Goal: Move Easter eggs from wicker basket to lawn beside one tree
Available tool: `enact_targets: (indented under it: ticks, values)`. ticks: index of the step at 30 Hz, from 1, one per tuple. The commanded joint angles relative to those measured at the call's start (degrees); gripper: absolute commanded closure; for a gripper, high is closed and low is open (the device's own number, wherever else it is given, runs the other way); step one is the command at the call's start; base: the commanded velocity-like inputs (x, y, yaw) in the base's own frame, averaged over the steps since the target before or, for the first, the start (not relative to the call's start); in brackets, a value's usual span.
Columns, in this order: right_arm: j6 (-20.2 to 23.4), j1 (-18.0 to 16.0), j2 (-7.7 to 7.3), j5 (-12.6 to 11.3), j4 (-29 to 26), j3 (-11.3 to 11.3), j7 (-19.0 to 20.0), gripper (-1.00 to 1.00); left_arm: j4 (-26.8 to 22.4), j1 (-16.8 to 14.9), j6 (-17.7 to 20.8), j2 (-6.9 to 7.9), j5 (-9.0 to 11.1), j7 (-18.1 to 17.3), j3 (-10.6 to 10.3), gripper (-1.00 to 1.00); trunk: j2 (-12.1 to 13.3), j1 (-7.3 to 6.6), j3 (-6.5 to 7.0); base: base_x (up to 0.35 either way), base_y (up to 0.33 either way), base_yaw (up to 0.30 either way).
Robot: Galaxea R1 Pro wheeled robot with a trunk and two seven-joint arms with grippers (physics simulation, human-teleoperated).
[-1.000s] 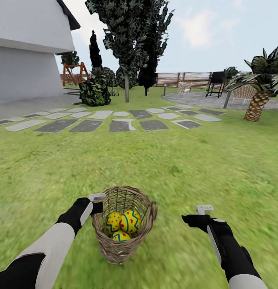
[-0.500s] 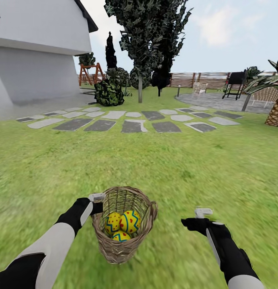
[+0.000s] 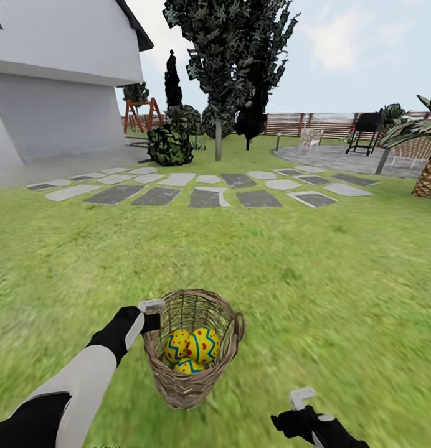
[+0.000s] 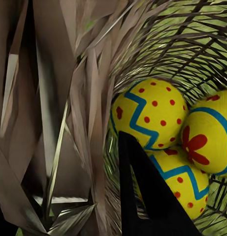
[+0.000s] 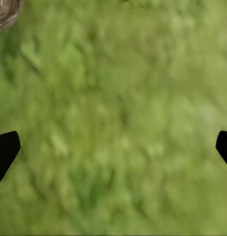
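The wicker basket (image 3: 194, 381) hangs just in front of me over the lawn (image 3: 284, 261), with my left gripper (image 3: 152, 313) shut on its near-left rim. Three yellow Easter eggs with blue zigzags and red dots lie inside: one (image 3: 203, 344) on top, one (image 3: 177, 346) to its left, one (image 3: 189, 367) lower. In the left wrist view a dark finger (image 4: 147, 196) reaches inside the weave (image 4: 88, 98) beside the eggs (image 4: 150, 113). My right gripper (image 3: 301, 407) is low at the right, open over bare grass, fingertips (image 5: 5, 147) far apart. The tree is in view.
Stepping stones (image 3: 206, 196) cross the grass ahead. Behind them stand thin-stemmed dark-leaved trees (image 3: 218, 134) and a round bush (image 3: 170, 143). A white house (image 3: 53, 81) is at the left, a palm (image 3: 428, 177) and paved patio (image 3: 340, 155) at the right, a slatted fence (image 3: 315, 124) behind.
The camera turned left a second ago, shifting the whole scene right. Since then my right arm has dropped lower and nearer to me. The basket stays in the left gripper.
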Motion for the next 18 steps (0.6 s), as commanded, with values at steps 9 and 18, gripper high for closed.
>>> enact_targets:
  ticks: [9, 18]
  values:
    - [-3.4, 0.1, 0.16, 0.5, 5.2, -0.5, 0.3, -1.0, -0.1, 0.0, 0.3, 0.01, 0.0, 0.3, 0.3, 1.0, 3.6, -1.99, 1.57, 0.0, 0.0, 0.267]
    - [-3.4, 0.1, 0.11, 0.6, 5.0, -0.4, -5.8, -1.0, -0.1, 0.0, 0.4, 0.01, 0.0, 0.3, 0.3, 1.0, 7.2, -3.97, 3.19, 0.0, 0.0, 0.285]
